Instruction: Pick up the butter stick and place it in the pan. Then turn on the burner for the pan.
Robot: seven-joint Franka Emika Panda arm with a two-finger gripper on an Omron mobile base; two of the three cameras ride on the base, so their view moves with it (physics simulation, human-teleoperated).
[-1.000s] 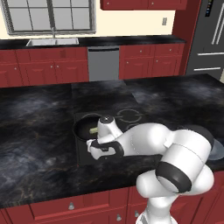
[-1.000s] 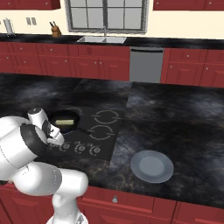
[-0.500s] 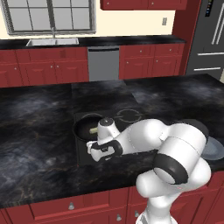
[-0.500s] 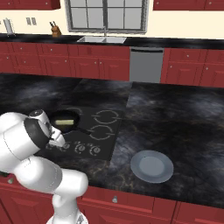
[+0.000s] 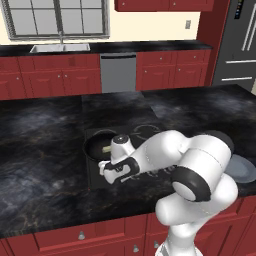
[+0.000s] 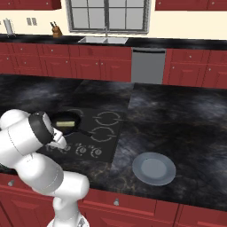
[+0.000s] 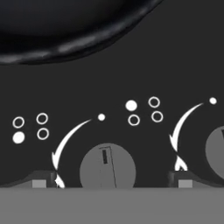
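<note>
So we've got the big black stone counter (image 5: pixel 45 165) taking up most of both base views, with the flat black glass cooktop (image 6: pixel 113 133) set into it. Our white arm (image 5: pixel 200 170) is folded low over the front edge of that cooktop. Over to the right there's a grey-blue plate (image 6: pixel 154 168) sitting on the counter, well away from everything else.

The pan (image 6: pixel 66 123) sits on the near-left burner, and we can see the butter stick (image 6: pixel 65 123) lying flat inside it, a pale yellow bar on the black bottom. From the left base view it's the same story, butter peeking out just past the wrist.

The gripper (image 7: pixel 112 180) is pointing straight down at the knob row. Its two dark fingertips (image 7: pixel 43 179) stand wide apart, nothing between them but a grey round knob (image 7: pixel 107 169) directly below. A second knob (image 7: pixel 217 151) sits at the right edge. The pan's curved rim runs across the top of the hand view.
</note>
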